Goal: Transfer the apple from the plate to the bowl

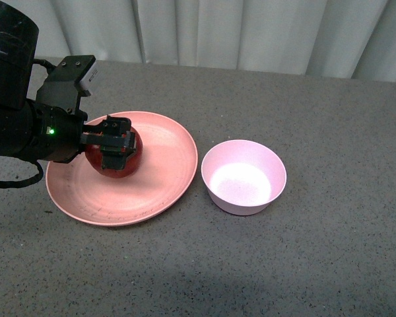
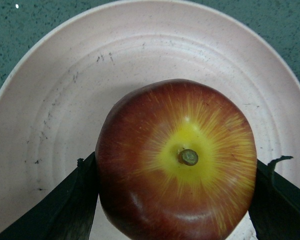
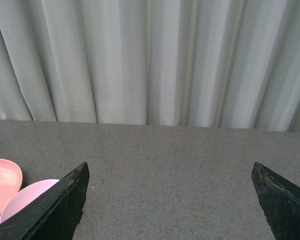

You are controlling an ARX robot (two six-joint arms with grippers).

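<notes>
The dark-red apple (image 1: 117, 165) sits over the left part of the salmon-pink plate (image 1: 165, 158). My left gripper (image 1: 114, 146) is shut on it, its black fingers (image 1: 104, 137) pressed to the apple's sides. In the left wrist view the apple (image 2: 176, 162) fills the middle, stem up with a yellow patch, a finger (image 2: 65, 205) on each side, above the scuffed plate (image 2: 65, 100). The pale pink bowl (image 1: 243, 177) stands empty just right of the plate. My right gripper (image 3: 170, 200) is open and empty over bare table; plate (image 3: 2, 182) and bowl (image 3: 25, 197) show at that view's edge.
The table (image 1: 330, 251) is grey speckled stone. A pale curtain (image 1: 251, 30) hangs along its far edge. My left arm's black body (image 1: 13, 112) stands over the table's left side.
</notes>
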